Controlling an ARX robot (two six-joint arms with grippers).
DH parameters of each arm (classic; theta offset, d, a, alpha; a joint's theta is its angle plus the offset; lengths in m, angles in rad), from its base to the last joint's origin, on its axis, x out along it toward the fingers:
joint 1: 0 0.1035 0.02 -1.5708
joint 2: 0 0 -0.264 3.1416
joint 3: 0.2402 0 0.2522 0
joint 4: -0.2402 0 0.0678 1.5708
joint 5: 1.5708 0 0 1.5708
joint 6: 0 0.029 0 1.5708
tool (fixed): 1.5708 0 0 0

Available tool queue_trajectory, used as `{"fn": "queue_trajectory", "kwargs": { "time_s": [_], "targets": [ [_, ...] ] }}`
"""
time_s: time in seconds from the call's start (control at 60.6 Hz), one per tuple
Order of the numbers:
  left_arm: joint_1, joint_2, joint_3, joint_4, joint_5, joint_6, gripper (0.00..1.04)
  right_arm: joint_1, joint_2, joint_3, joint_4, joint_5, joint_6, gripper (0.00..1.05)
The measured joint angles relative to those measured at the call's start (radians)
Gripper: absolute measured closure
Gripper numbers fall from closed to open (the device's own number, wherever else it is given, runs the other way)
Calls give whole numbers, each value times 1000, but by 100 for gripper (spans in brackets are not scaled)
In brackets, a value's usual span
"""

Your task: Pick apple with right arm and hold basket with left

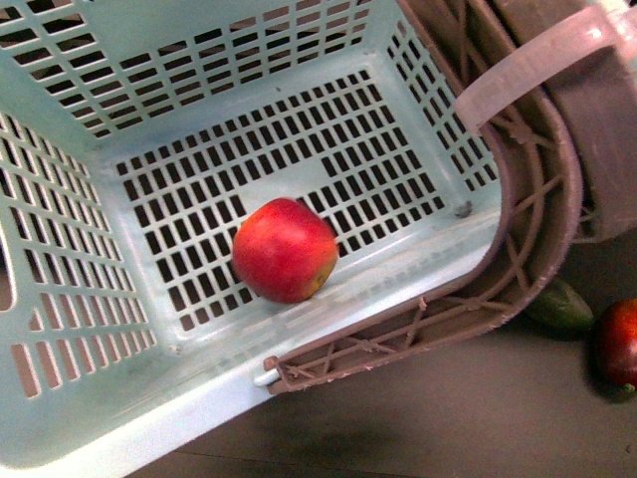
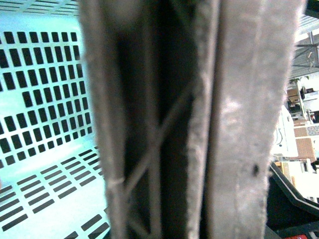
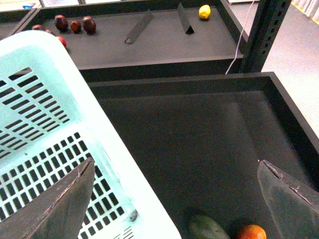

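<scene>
Apple (image 1: pixel 285 249) lies loose on basket (image 1: pixel 60 299) floor by near wall. Left gripper (image 2: pixel 169 119) clamped on brown handle (image 1: pixel 542 199), likely steadying it. Right gripper (image 3: pixel 175 164) spread wide, empty, beside rim

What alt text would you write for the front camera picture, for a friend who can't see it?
A bright red apple lies alone on the slotted floor of a light turquoise basket, seen from above. The basket's brown lattice handle lies along its rim, and a green fruit and a darker apple lie outside it on the dark surface.
</scene>
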Motion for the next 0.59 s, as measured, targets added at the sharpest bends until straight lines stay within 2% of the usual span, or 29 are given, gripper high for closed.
{"fn": "queue_trajectory", "kwargs": {
  "time_s": [0.116,0.198,0.594],
  "targets": [
    [0,0,0,0,5,-10,90,-40,-27,-125,282,-127,-100,25],
    [0,0,0,0,3,-2,90,-74,-74,-206,385,-166,-136,38],
    [0,0,0,0,-6,-3,90,-220,-279,-422,402,-303,-175,99]
  ]
}}
